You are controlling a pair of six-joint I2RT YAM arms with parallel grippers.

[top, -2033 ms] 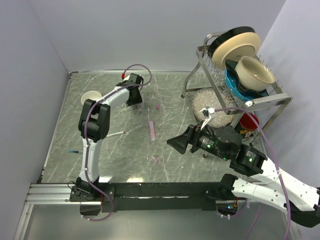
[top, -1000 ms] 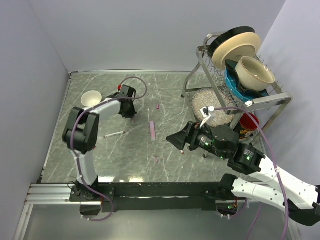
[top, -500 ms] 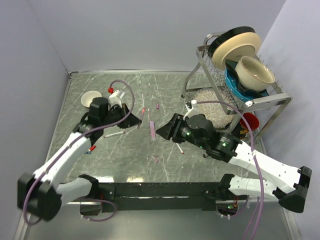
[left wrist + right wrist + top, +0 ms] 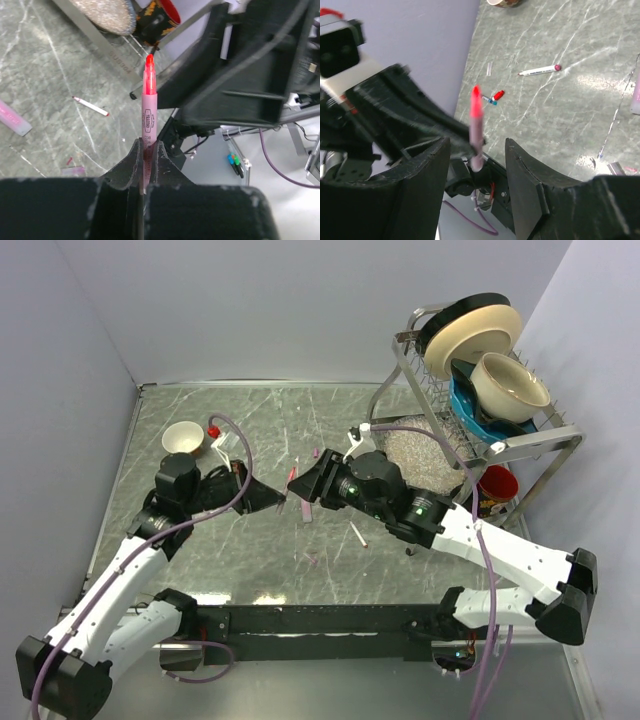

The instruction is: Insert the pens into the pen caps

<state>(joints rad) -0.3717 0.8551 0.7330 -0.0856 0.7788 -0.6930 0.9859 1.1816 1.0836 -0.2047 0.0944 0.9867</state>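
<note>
My left gripper (image 4: 277,501) is shut on a pale pink pen (image 4: 291,479) with a red tip, held above the table. The left wrist view shows the barrel clamped between the jaws (image 4: 147,150) and the pen (image 4: 148,100) pointing up past the right gripper's fingers. My right gripper (image 4: 307,488) is open, facing the left one. In the right wrist view its fingers (image 4: 477,150) stand either side of the pen (image 4: 476,125) without touching. A white pen (image 4: 357,534) lies on the table. A purple cap (image 4: 312,560) and a pink cap (image 4: 314,453) lie nearby.
A pink tube (image 4: 304,502) lies below the grippers. A white pen (image 4: 540,70) and small red and blue pieces (image 4: 494,96) lie at the left. A white bowl (image 4: 183,436) is at the back left. A dish rack (image 4: 470,390) and red cup (image 4: 498,482) stand right.
My left arm has swung from the back of the table to the middle, carrying the pink pen. My right arm has moved left until its open fingers flank the pen's tip.
</note>
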